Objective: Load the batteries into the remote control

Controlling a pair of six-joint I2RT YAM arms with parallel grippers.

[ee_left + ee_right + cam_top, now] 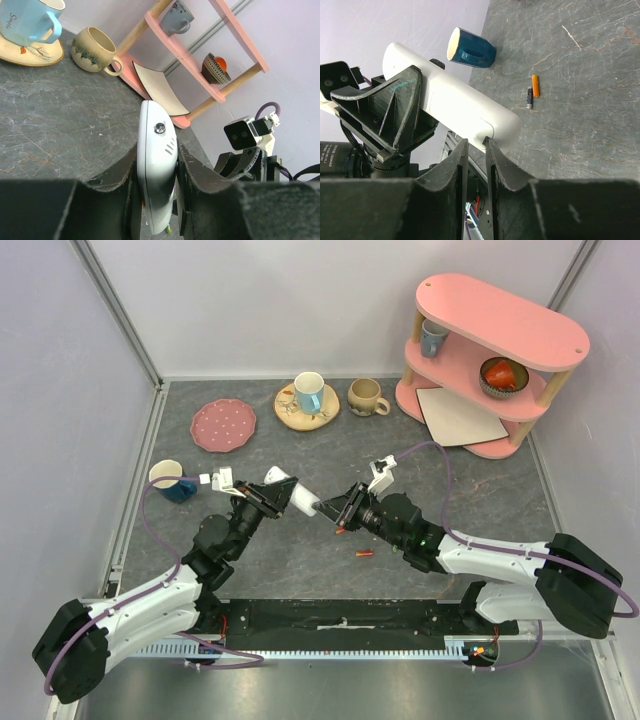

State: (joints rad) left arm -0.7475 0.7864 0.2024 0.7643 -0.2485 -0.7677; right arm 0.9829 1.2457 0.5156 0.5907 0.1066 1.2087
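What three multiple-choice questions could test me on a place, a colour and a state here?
1. Where is the small orange cylindrical battery? A on the grey stone-look table B on a plate C in a mug
2. What colour is the rounded two-tier shelf unit? A blue B pink C green
3. The left gripper has its jaws: A open, empty B shut on the slim white plastic remote control C out of view
Answers: A, it lies on bare tabletop; B, its boards are pink; B, both jaws press the remote's sides.
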